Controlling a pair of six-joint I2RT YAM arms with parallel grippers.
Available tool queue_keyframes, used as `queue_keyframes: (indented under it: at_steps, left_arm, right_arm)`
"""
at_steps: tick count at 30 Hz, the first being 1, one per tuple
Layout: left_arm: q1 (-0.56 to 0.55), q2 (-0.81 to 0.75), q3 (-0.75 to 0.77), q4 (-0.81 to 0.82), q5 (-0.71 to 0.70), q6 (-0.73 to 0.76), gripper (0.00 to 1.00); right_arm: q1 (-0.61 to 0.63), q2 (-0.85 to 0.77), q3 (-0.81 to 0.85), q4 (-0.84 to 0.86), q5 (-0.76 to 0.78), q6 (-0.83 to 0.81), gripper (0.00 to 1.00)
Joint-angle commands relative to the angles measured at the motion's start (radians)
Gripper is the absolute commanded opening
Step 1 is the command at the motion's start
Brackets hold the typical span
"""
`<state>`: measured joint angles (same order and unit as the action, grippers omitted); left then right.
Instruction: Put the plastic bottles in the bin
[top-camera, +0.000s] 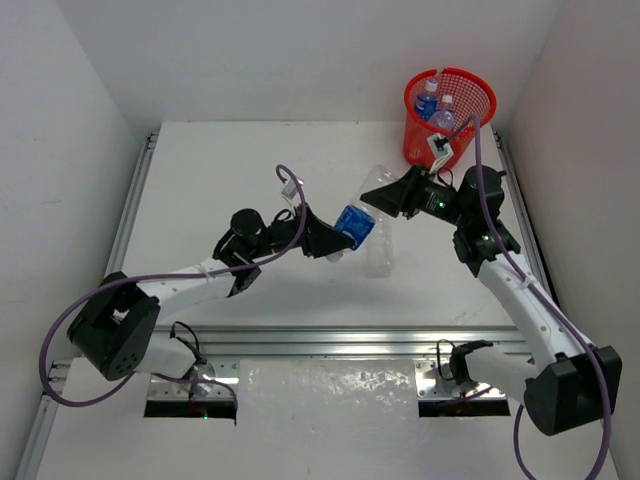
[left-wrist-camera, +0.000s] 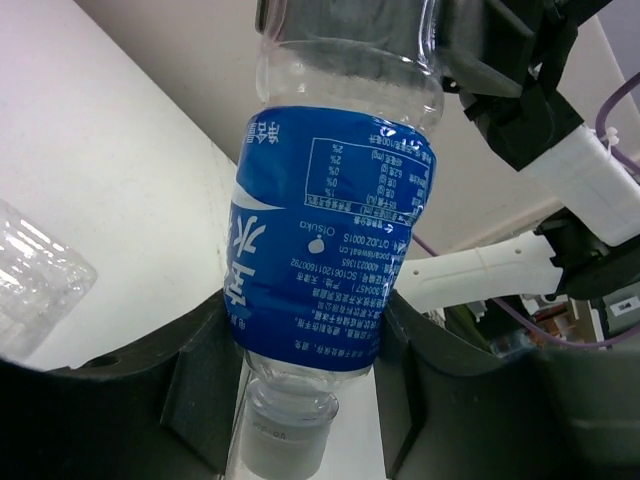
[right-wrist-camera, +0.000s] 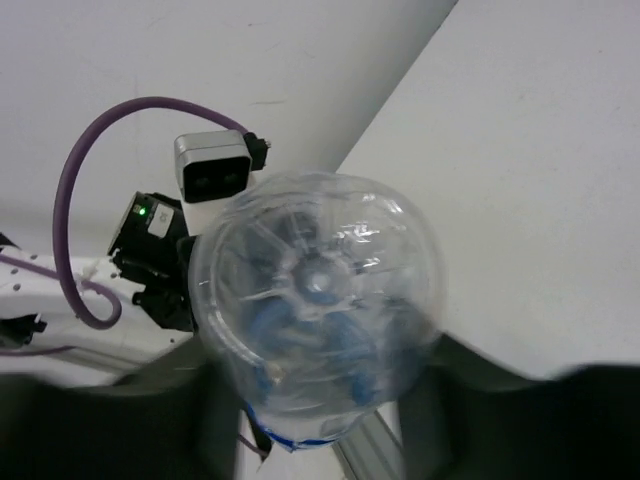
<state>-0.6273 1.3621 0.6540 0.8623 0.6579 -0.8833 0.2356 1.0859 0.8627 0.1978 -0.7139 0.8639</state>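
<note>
A clear plastic bottle with a blue label hangs above the table's middle, held at both ends. My left gripper is shut on its label near the neck; in the left wrist view both fingers press the label. My right gripper is shut on the bottle's base end; in the right wrist view the base faces the camera. A plain clear bottle lies on the table under them, also showing in the left wrist view. The red mesh bin stands at the back right with two bottles visible inside.
White walls close the table on the left, back and right. A metal rail runs along the near edge. The right arm's forearm stretches along the right side, just in front of the bin.
</note>
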Motion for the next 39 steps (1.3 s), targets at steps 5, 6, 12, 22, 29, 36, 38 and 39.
queue_keyframes:
  at_steps: [5, 6, 12, 22, 29, 36, 38, 39]
  left_arm:
    - [-0.032, -0.024, 0.177, -0.265, -0.084, 0.169, 0.71]
    - [-0.032, -0.058, 0.199, -0.458, -0.222, 0.197, 0.85]
    - [-0.032, -0.26, 0.288, -1.134, -0.834, 0.215, 1.0]
    - [-0.032, -0.638, 0.119, -1.29, -0.917, 0.317, 1.0]
    - [-0.035, -0.592, 0.07, -1.26, -0.853, 0.326, 1.0]
    - [-0.035, -0.523, 0.068, -1.224, -0.807, 0.333, 1.0]
    - [-0.035, -0.524, 0.061, -1.218, -0.802, 0.333, 1.0]
    - [-0.035, -0.526, 0.055, -1.217, -0.802, 0.33, 1.0]
  right_arm:
    - [-0.013, 0.114, 0.018, 0.252, -0.239, 0.106, 0.09]
    - [-0.036, 0.121, 0.031, 0.176, -0.181, 0.083, 0.09]
    - [-0.176, 0.166, 0.281, -0.294, 0.297, -0.061, 0.05]
    - [-0.22, 0.63, 0.952, -0.462, 1.079, -0.212, 0.07]
    - [-0.22, 0.902, 1.262, -0.269, 1.165, -0.471, 0.08]
    - [-0.22, 1.083, 1.379, -0.204, 1.059, -0.559, 0.1]
    - [-0.22, 1.088, 1.333, -0.134, 1.048, -0.565, 0.09]
    - [-0.22, 1.089, 1.319, -0.108, 1.027, -0.569, 0.09]
